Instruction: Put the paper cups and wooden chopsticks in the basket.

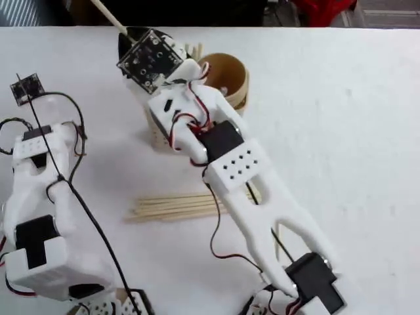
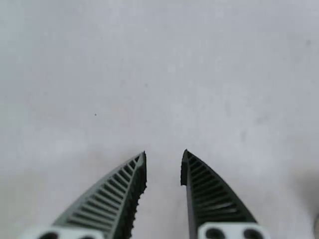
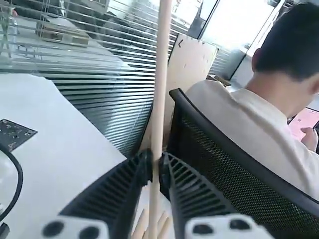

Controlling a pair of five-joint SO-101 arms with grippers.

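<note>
One pale wooden chopstick point(image 3: 162, 74) is clamped between the black ribbed jaws of the right gripper point(image 3: 155, 162), at the upper middle of the high view, its free end jutting toward the upper left. Just right of that wrist sits a round brown container point(image 1: 230, 82); whether it is a cup or the basket I cannot tell. Several more wooden chopsticks point(image 1: 177, 207) lie bundled on the white table point(image 1: 341, 105) near the centre. Over bare tabletop hangs the left gripper point(image 2: 164, 154), jaws narrowly parted.

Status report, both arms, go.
Right gripper shut on a chopstick, held up near the table's far edge. Left gripper open, empty, over the table. Loose chopsticks lying flat, right arm above them.
</note>
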